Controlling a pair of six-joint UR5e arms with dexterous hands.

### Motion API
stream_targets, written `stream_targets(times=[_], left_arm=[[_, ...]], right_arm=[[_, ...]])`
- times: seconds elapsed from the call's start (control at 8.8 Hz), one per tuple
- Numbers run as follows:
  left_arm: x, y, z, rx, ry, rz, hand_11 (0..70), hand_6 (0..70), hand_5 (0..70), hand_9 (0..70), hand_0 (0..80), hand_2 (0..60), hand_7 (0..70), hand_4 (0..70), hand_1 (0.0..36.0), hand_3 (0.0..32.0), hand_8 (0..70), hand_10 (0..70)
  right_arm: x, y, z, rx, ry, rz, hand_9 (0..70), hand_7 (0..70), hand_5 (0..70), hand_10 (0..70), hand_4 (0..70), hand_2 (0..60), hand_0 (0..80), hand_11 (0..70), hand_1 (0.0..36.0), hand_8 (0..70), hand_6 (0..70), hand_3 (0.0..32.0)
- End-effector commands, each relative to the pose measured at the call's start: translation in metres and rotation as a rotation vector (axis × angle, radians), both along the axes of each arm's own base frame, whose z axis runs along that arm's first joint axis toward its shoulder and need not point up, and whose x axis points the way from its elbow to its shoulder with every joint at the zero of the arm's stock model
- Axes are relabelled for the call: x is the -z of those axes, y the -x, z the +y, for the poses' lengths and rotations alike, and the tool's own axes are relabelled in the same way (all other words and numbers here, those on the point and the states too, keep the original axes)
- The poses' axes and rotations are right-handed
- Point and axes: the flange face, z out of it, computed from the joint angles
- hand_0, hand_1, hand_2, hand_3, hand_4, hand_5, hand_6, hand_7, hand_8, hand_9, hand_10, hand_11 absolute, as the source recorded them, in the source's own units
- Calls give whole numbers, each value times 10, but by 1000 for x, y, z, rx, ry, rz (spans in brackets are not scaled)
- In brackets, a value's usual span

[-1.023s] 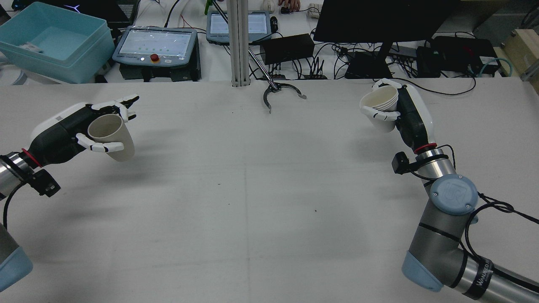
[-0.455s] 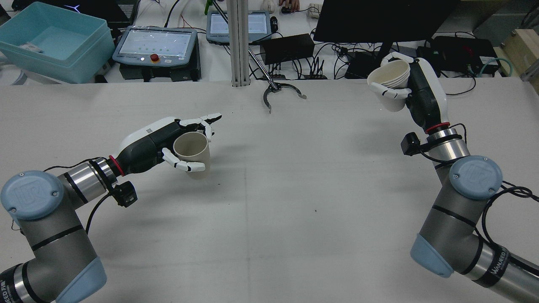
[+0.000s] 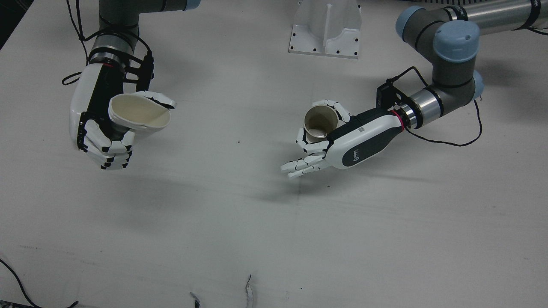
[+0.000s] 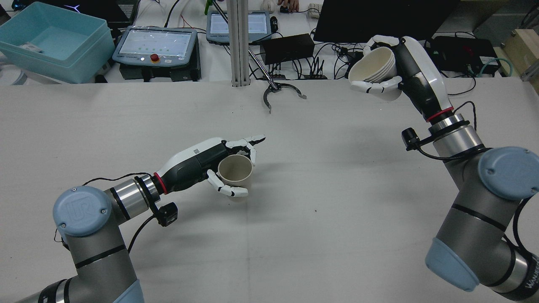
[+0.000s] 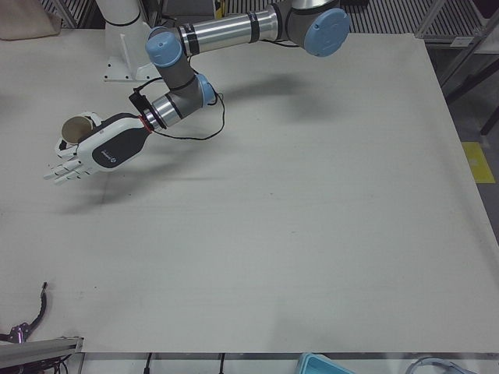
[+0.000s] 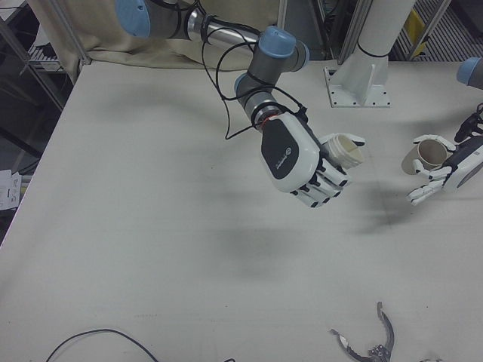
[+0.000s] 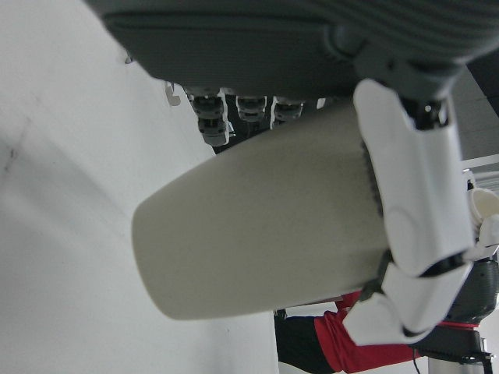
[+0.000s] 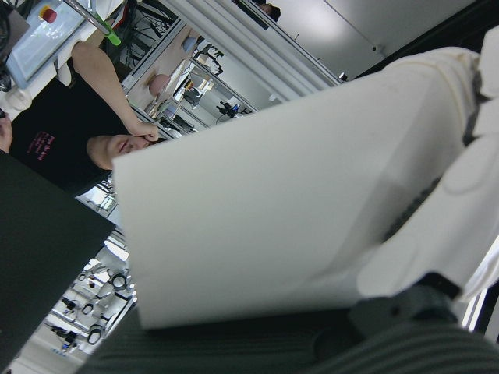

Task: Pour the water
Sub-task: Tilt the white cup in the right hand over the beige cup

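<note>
Left hand (image 4: pixel 198 162) holds a beige paper cup (image 4: pixel 236 172) upright, mouth up, low over the white table (image 4: pixel 294 235), roughly mid-table on the robot's left half. Thumb and some fingers (image 4: pixel 229 191) curl around the cup wall; other fingers (image 3: pixel 299 164) stick out straight past the cup, not on it. From the front view the cup (image 3: pixel 319 124) interior looks pale at the bottom; cannot tell if that is water. Whether the cup base touches the table or hangs just above it, cannot tell. In the left hand view the cup wall (image 7: pixel 265 234) fills the frame with a white finger (image 7: pixel 413 202) pressed across it.

Right hand (image 4: pixel 414 80) is raised well above the table at the far right edge, near the black monitor (image 4: pixel 379 19). It grips a white paper cup (image 4: pixel 374 69), fingers wrapped around the wall, thumb (image 4: pixel 370 87) underneath. This cup is tilted, mouth turned toward the left hand's side, rim squashed into an oval in the front view (image 3: pixel 139 113). Ridged lines near the rim suggest stacked cups, cannot confirm. Contents not visible.

The two cups are well apart, white cup much higher than the beige one.

A black curved metal claw (image 4: pixel 280 94) on the end of a rod sticks out over the table's edge near the vertical aluminium post (image 4: pixel 238 42), away from both hands.
</note>
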Motion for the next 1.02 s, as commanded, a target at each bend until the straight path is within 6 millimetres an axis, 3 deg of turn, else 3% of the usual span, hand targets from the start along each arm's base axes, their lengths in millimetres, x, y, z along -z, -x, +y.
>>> stream_targets(times=[0.0,0.23,0.34,0.45,0.68,0.91], left_arm=[[13,-18,13,-24,-16,6,138,47,625,58,511,600,94,329,360,0,29,75],[12,-19,14,-25,-16,6,137,46,625,57,512,600,91,330,360,0,29,75],[13,-20,14,-26,-17,9,137,46,626,57,510,600,91,327,360,0,28,75],[14,-18,14,-26,-20,13,137,46,623,58,507,600,89,324,360,0,29,75],[18,-19,13,-25,-22,17,137,47,627,57,512,600,91,331,360,0,29,74],[16,-19,13,-25,-22,13,137,47,625,57,509,600,90,329,360,0,29,75]], right_arm=[[91,-4,29,-26,-135,239,700,685,700,450,222,600,543,649,305,567,633,0],[115,43,58,1,-194,351,700,670,700,431,220,600,550,623,322,547,615,0],[127,76,78,23,-234,407,687,679,700,419,224,600,558,606,336,539,613,0],[127,105,98,51,-259,467,673,676,700,416,219,600,555,601,336,537,607,0],[133,120,111,45,-274,570,652,666,700,415,217,600,558,600,347,505,583,0],[133,118,110,40,-268,576,610,638,700,394,210,600,563,573,356,471,556,0]])
